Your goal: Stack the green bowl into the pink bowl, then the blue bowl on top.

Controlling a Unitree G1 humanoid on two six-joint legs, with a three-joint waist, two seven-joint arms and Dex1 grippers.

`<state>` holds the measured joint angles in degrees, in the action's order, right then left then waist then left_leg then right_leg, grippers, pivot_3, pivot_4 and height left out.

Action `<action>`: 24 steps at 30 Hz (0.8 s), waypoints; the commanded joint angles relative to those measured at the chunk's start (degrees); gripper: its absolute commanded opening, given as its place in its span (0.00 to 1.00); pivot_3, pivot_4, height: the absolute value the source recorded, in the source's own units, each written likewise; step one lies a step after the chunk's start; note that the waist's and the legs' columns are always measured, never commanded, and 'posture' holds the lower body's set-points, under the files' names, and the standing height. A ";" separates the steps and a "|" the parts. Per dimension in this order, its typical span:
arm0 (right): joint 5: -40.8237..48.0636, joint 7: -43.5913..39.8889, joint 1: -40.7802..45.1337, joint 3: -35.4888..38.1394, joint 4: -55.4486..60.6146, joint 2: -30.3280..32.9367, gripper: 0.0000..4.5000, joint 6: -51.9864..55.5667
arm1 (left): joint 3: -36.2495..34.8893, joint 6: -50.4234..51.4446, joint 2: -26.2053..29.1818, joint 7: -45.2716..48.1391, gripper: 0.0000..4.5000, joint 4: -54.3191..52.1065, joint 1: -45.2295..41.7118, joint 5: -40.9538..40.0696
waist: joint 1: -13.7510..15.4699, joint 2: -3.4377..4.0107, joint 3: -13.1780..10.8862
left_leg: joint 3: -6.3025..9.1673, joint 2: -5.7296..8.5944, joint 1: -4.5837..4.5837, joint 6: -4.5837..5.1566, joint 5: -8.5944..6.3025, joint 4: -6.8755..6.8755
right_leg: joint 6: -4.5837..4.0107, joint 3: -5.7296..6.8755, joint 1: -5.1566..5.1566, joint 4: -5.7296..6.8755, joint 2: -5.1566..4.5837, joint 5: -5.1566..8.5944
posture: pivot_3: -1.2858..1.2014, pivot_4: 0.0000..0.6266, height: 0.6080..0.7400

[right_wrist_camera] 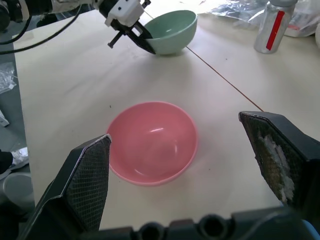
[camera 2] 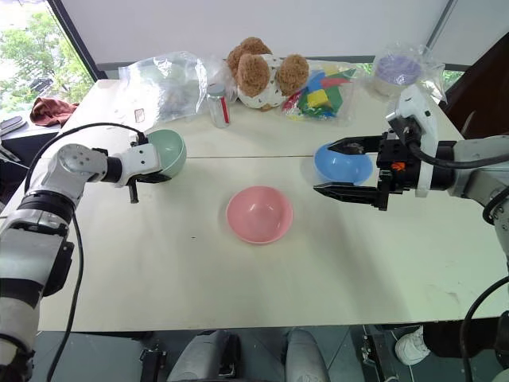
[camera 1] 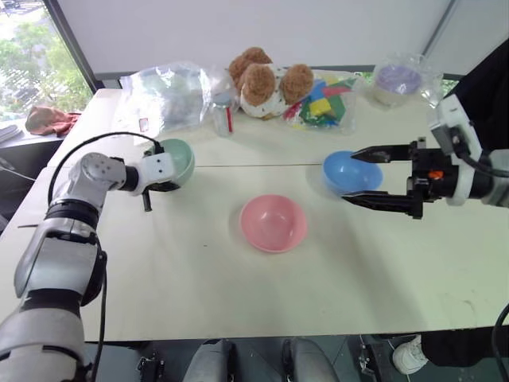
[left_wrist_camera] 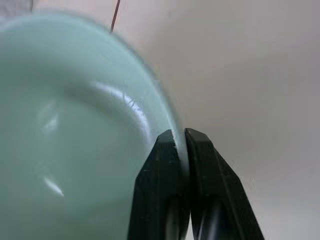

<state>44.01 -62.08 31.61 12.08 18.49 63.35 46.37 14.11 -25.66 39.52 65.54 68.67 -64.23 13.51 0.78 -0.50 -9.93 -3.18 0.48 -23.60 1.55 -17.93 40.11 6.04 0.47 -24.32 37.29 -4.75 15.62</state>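
Pale cream table [camera 1: 199, 294] filled most of the frame, a thin seam running across it at mid-height. Nearest item: pink bowl [camera 1: 273, 223], upright, alone at centre, touching nothing.

Left of centre, left gripper [left_wrist_camera: 180, 145] was clenched on the rim of the green bowl [camera 1: 176, 159] (one black finger inside the wall, one outside, wrist view is unambiguous). Bowl sat right at the seam, tipped a little toward the arm; can't tell whether it was clear of the surface.

Right of centre, right gripper [camera 1: 358, 177] was spread wide, grasping nothing, fingers level either side of the blue bowl [camera 1: 350, 172], which sat apart from them on the table, just below the seam.

Far edge of the table, upper part of frame, left to right: crumpled clear plastic bag [camera 1: 167, 91], small bottle with a red label [camera 1: 223, 111], brown-and-white plush toy [camera 1: 266, 79], bagged coloured blocks [camera 1: 324, 102], purple bowl in clear wrap [camera 1: 398, 79] at upper right.

Behind that, plain white wall [camera 1: 262, 28]. Window [camera 1: 32, 56] with green trees at upper left, reddish cloth [camera 1: 49, 119] below it on a side surface.
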 commanded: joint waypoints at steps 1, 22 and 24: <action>0.36 0.09 -0.09 3.16 1.13 1.60 1.00 0.03 | -3.10 -1.44 -1.83 8.77 0.01 -4.25 -4.50 -5.61 | 0.07 -0.02 -0.01 | 0.00 0.00 -0.01 -0.01 0.00 0.01 | 0.00 0.00 0.00 0.00 0.00 0.00 | 0.52 0.24 1.00; 1.41 1.71 -9.55 12.96 4.93 3.63 1.00 1.90 | 22.88 10.73 -2.06 26.96 0.01 -49.26 -0.46 -32.91 | -0.27 0.03 0.01 | 0.07 -0.03 0.05 -0.01 0.02 0.06 | 0.00 -0.16 0.00 0.17 0.06 0.00 | 0.52 0.24 1.00; 1.57 1.94 -9.93 13.32 5.29 3.57 1.00 2.14 | 24.32 8.87 -1.41 26.96 0.01 -49.36 -0.14 -32.02 | -0.21 0.03 0.01 | 0.06 -0.03 0.05 -0.01 0.02 0.06 | 0.00 -0.16 0.00 0.17 0.07 0.00 | 0.52 0.24 1.00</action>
<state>44.77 -60.52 21.44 22.94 22.51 66.03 48.48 37.90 -14.92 37.28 92.31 20.07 -63.81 -18.97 0.57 -0.46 -9.92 -3.11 0.45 -23.56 1.54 -17.91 40.16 6.04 0.31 -24.32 37.46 -4.67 15.62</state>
